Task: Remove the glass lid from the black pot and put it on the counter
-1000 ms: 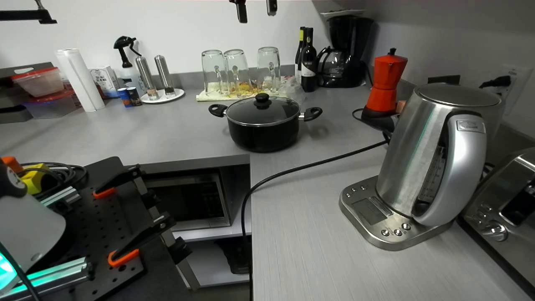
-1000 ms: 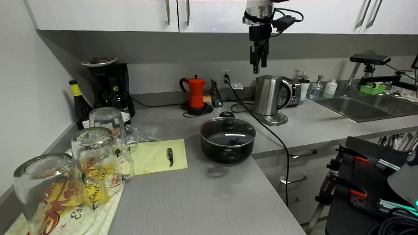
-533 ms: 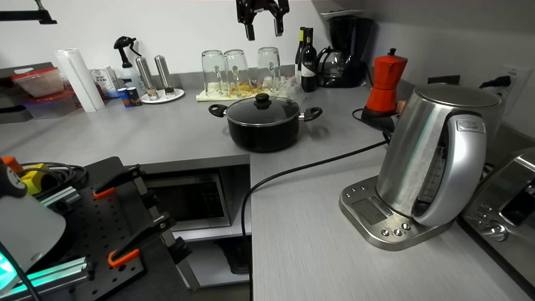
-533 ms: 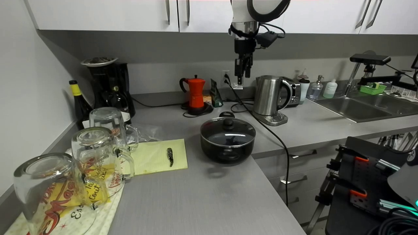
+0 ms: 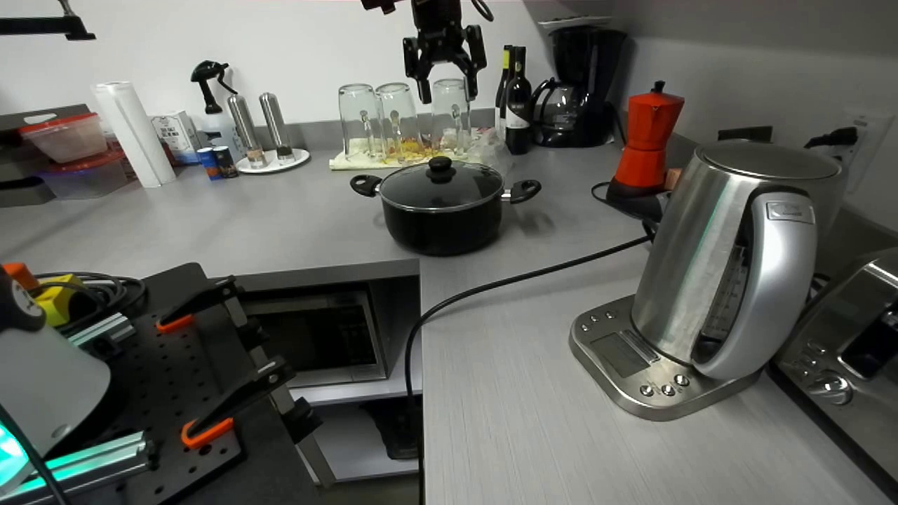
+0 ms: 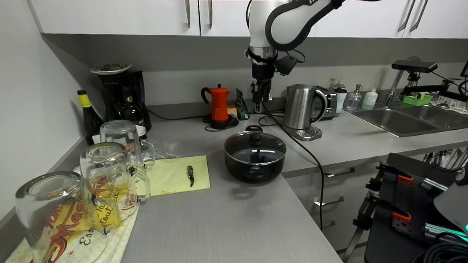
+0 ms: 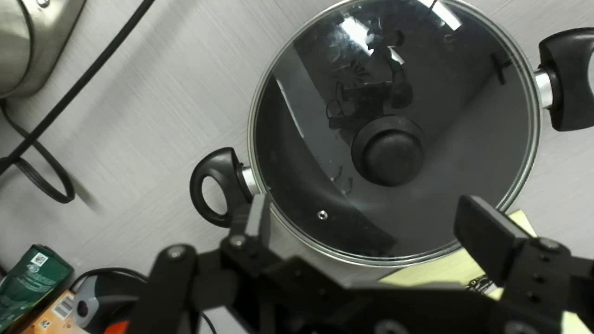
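High above the black pot (image 5: pixel 443 230), my gripper (image 5: pixel 448 97) hangs with its fingers (image 7: pixel 482 232) spread wide apart and nothing between them. It points down, I think because the knob (image 7: pixel 393 155) sticks up and is best grabbed from the top. The wide gap should let the knob fit inside. In the wrist view the knob is past the finger ends, so I may need to slide over before going down.

The glass lid (image 6: pixel 256 148) sits flat on the pot, so the job is just at its start. The pot stands at the inside corner of the counter (image 6: pixel 197 226). I guess the grey top beside it is a good spot for the lid. A black cord (image 7: pixel 95 68) lies near the pot, and I should stay off it.

The lid is round, so it has no long way. Its knob points up. The pot is longest through its handles (image 7: pixel 567 79); in the wrist view that line slants from low left to high right. I should lift the lid level, since glass could slip and crack.
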`<control>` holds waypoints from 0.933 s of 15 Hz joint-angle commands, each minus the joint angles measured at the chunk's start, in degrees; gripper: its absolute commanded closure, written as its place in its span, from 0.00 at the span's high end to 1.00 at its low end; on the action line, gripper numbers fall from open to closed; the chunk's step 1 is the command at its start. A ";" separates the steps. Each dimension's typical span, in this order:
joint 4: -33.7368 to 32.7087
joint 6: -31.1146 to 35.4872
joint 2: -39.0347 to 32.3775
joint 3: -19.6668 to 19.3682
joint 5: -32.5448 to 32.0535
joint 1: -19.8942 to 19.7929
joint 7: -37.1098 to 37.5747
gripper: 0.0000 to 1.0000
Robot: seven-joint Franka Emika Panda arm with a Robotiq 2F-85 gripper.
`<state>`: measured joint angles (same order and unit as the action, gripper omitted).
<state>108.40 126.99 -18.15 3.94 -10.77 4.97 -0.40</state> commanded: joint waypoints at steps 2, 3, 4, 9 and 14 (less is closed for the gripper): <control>-2.33 2.73 -4.21 0.60 1.00 0.09 -4.04 1.00; -2.49 2.98 -4.85 0.75 1.25 0.03 -4.71 1.00; -2.66 3.07 -5.45 0.88 1.41 0.00 -5.15 1.00; -3.08 3.03 -7.92 1.43 1.98 -0.11 -7.15 1.00; -3.18 2.60 -10.34 1.77 1.82 -0.03 -8.79 1.00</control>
<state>106.81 129.77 -26.55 5.31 -10.14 5.02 -6.78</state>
